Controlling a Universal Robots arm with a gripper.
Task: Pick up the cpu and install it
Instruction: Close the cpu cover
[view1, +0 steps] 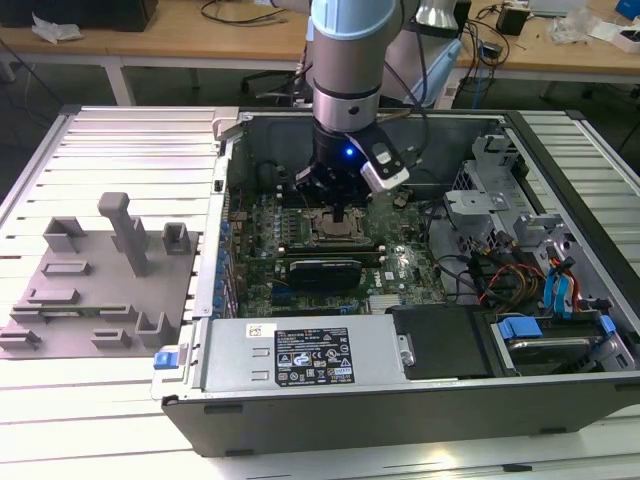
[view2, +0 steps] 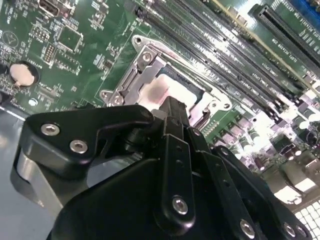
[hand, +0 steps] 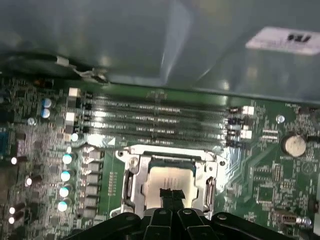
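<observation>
Seemingly for seating, the silvery square cpu (hand: 168, 176) is pressed into the steel socket frame (hand: 131, 172) by the closed black gripper (hand: 171, 193).

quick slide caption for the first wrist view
Gripper tip over the cpu lying within the socket frame on the motherboard.

Inside computer case (view1: 400, 425), cpu (hand: 172, 177) seemingly in socket frame (hand: 131, 182), gripper (hand: 170, 193) directly above
</observation>
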